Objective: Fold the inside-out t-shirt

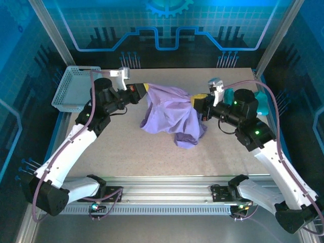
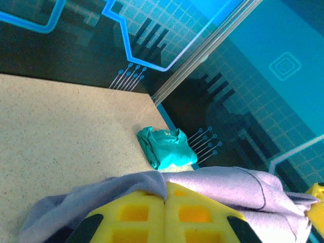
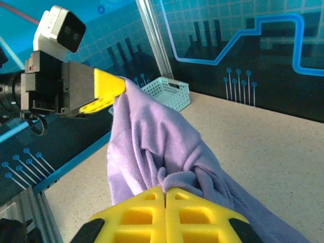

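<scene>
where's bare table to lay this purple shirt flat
The widest bare table runs between the lifted t-shirt and the near rail. A smaller strip lies along the far edge behind the shirt. Crowded: the basket at far left, the teal garment at far right, and the middle, where the left hand and right hand grip the shirt.

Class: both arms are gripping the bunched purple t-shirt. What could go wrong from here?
1. The lavender soft cloth t-shirt hangs twisted between both shut jaws, so it may land creased, not flat.
2. The small crumpled teal garment lies beside the right arm; a swing might drag it.
</scene>
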You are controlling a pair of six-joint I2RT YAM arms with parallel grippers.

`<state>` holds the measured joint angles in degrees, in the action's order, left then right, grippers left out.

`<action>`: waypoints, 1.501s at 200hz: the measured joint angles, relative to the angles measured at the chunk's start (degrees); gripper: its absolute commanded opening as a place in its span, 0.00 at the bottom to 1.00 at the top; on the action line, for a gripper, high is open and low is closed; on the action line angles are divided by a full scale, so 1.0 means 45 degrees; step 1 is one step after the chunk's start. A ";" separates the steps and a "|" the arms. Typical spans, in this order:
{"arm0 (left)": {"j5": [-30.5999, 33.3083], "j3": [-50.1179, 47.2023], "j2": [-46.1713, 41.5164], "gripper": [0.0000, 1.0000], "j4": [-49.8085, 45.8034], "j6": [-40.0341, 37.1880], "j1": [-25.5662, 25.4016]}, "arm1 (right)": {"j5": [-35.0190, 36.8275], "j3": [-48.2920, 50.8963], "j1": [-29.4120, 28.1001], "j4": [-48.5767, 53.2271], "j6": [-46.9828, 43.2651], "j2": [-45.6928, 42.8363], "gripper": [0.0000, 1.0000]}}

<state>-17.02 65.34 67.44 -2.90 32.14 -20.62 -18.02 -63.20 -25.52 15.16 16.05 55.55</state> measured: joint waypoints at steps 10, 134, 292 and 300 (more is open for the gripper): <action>0.0029 -0.0141 0.0170 0.00 -0.0073 -0.0015 0.0005 | -0.0087 0.0359 -0.0049 -0.0214 0.0058 0.0262 0.14; 0.0588 -0.1656 0.0602 0.00 -0.1695 -0.0996 0.0549 | 0.2841 0.4556 -0.2011 -0.0452 0.1676 0.3147 0.43; 0.3332 -0.2744 0.0097 0.00 -0.2667 -0.1239 0.0549 | 0.0355 0.2501 -0.1234 -0.3031 0.1899 0.5654 0.00; 0.3468 -0.2900 0.0262 0.00 -0.2691 -0.1239 0.0544 | 0.0078 0.2531 -0.1234 -0.3215 0.1846 0.5343 0.00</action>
<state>-1.41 52.29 68.62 -15.00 26.57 -18.17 -17.67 -51.81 -31.07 0.69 24.36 79.59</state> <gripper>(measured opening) 0.053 0.047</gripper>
